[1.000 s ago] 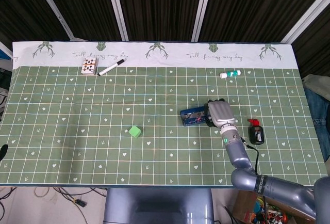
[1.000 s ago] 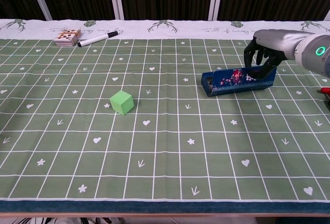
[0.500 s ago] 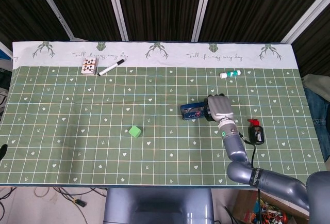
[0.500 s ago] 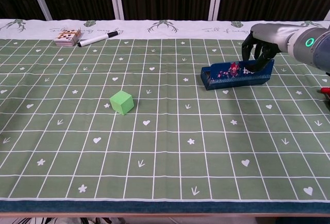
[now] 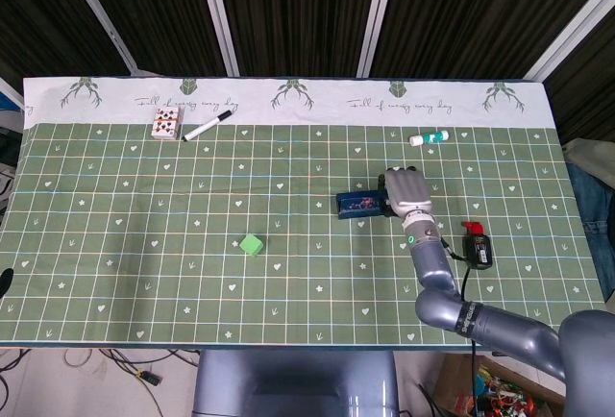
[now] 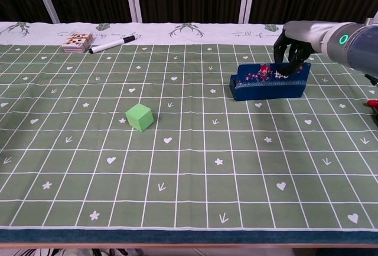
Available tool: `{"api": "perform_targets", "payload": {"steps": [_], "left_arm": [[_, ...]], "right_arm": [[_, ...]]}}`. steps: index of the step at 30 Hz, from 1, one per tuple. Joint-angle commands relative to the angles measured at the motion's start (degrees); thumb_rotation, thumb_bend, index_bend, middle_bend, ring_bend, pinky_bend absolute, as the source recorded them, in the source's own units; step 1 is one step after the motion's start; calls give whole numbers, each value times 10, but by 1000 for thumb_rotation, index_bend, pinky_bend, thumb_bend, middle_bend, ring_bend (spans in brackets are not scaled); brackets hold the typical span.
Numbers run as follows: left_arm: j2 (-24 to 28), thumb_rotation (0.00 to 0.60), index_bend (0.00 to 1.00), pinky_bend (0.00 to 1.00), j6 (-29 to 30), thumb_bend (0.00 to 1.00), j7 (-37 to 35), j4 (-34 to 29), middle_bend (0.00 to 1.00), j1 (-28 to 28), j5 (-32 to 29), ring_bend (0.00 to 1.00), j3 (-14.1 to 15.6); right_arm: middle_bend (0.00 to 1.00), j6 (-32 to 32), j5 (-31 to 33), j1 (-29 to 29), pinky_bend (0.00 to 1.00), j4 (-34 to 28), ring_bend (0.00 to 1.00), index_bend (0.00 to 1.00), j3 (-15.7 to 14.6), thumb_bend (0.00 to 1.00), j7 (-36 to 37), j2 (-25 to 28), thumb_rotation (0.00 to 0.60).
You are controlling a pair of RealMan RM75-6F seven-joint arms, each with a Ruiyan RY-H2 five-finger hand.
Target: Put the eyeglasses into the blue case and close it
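Blue case [image 6: 269, 82] now more upright than before, under right robot hand [image 6: 293, 50].

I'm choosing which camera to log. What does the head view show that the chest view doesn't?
Only the head view shows the white tube at the far right and all of the black device beside the right arm. Both views show the blue case's flowered side. Both show the right hand on the case, green cube, marker and card box.
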Motion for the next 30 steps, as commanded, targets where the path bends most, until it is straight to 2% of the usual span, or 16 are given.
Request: {"api": "perform_targets", "payload": {"steps": [1,12,14,17,18,22,26,30], "left_arm": [[0,600,218,0,0,320,0,0,0,0,0,0,0],[0,600,218,0,0,321,1,0,0,0,0,0,0],[0,600,218,0,0,321,1,0,0,0,1,0,1],[0,600,218,0,0,321,1,0,0,0,1,0,1],[0,600,219,0,0,320,1,0,0,0,1,0,1],[0,600,219,0,-2,320,1,1,0,0,0,0,1],[0,600,219,0,-2,320,1,1,0,0,0,0,1],[0,600,219,0,-2,321,1,1,0,-1,0,0,1]], "right_arm": [[357,-8,15,12,235,20,355,705,4,568,-6,-7,600],[355,-38,61,35,235,73,344,692,2,569,-19,-21,600],[350,-41,65,38,235,80,336,628,1,569,-20,-23,600],[326,-48,69,43,235,91,320,440,0,553,-20,-27,600],[309,-50,70,44,235,93,310,366,-1,530,-20,-28,600],[247,-58,72,49,235,105,273,202,-2,437,-18,-31,600],[196,-64,75,54,235,116,228,132,2,370,-10,-33,600],[168,-61,69,57,235,114,202,110,7,321,0,-30,600]]}}
